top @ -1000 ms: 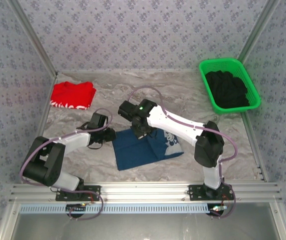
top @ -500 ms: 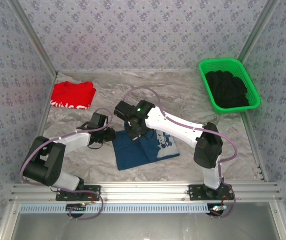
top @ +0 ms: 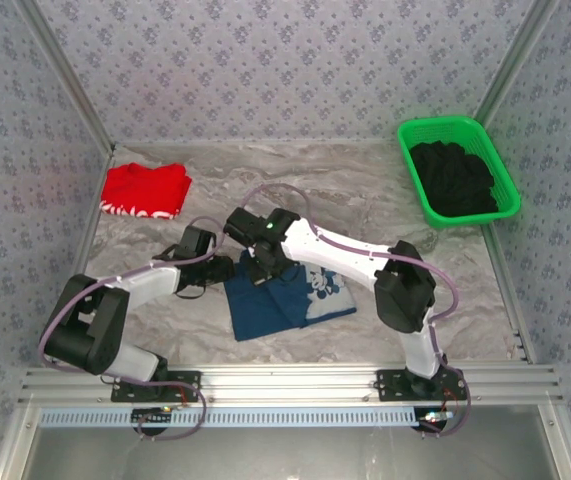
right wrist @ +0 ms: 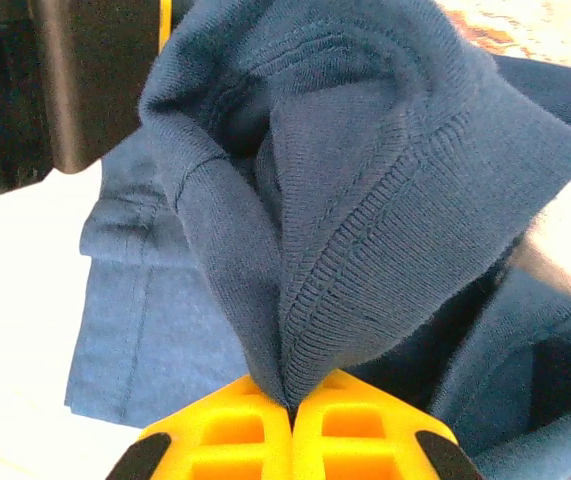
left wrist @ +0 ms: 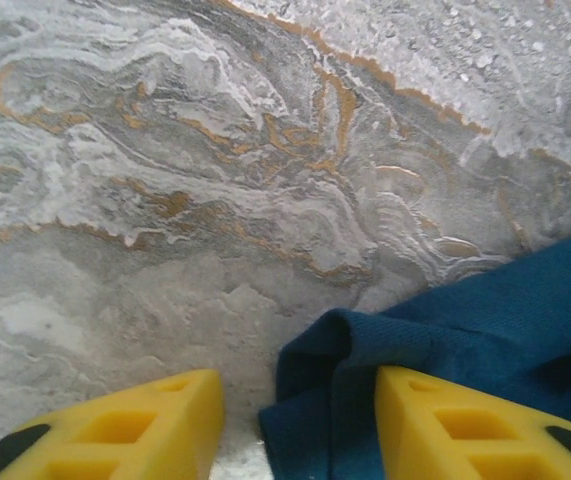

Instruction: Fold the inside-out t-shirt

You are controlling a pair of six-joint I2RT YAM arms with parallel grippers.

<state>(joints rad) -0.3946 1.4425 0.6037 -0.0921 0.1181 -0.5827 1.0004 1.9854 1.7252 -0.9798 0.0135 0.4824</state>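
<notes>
Top view: the inside-out t-shirt [top: 283, 303] lies half folded on the marbled table [top: 365, 195], near the front edge and roughly centred between my two arms. My left gripper [top: 222, 269] sits at the shirt's upper left corner. My right gripper [top: 263, 272] holds up the shirt's top edge, just beside the left one. A red folded garment [top: 145, 189] is at far left. A green basket [top: 457, 168] with black clothing [top: 453, 180] in it is at far right.

Left wrist view: my left gripper [left wrist: 297, 388] has its yellow fingers [left wrist: 125, 425] spread apart. A rolled edge of the t-shirt [left wrist: 445, 330] lies between them, not pinched. The rest is bare table [left wrist: 165, 200].

Right wrist view: my right gripper [right wrist: 290, 405] has its fingers pressed together on a ribbed seam of the t-shirt [right wrist: 365, 200]. The cloth bunches up in a peak above the jaws.
</notes>
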